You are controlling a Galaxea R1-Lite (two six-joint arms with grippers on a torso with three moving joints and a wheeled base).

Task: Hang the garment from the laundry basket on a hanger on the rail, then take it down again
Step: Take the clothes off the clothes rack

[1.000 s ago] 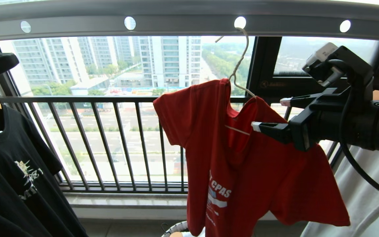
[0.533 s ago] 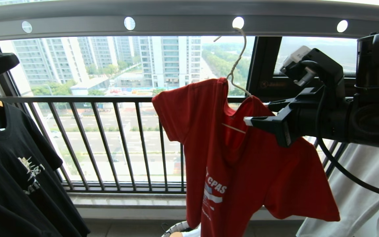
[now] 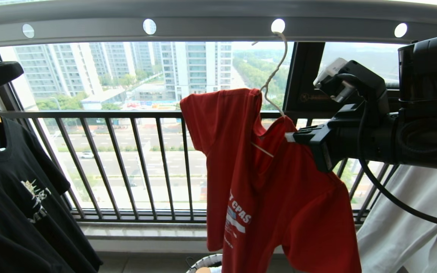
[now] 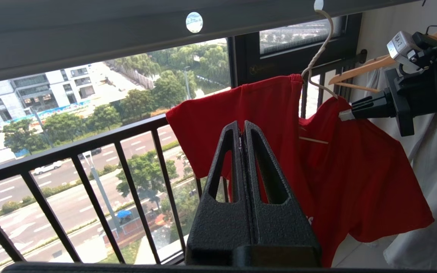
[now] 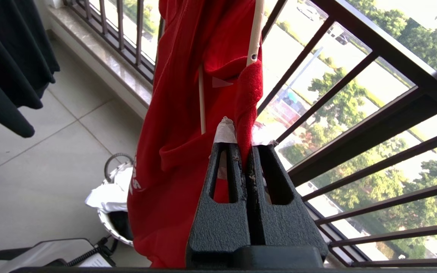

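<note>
Shirt (image 3: 279, 197), red with white lettering, hangs on the hanger (image 3: 273, 81), whose long hook sits in a round hole of the rail (image 3: 211, 17) at about 1 o'clock in the head view. The near shoulder of the shirt is bunched at the hanger's end, and one thin arm of the hanger shows bare inside the neck opening.

From 3 o'clock the right gripper (image 3: 292, 136) reaches in level and is clamped on that shoulder: in the right wrist view a fold of red cloth is pinched between the tape-tipped fingers (image 5: 226, 131), just below the hanger's end.

The left gripper (image 4: 243, 127) hangs apart from the shirt with its fingers pressed together and nothing between them; the shirt lies beyond it, toward the railing (image 3: 127, 113).

At 6 o'clock, on the floor below the shirt, the rim of the basket (image 3: 203, 261) shows, with white cloth in it. A black shirt (image 3: 17, 197) hangs at 9 o'clock, and a white garment (image 3: 412, 227) at 4 o'clock.
</note>
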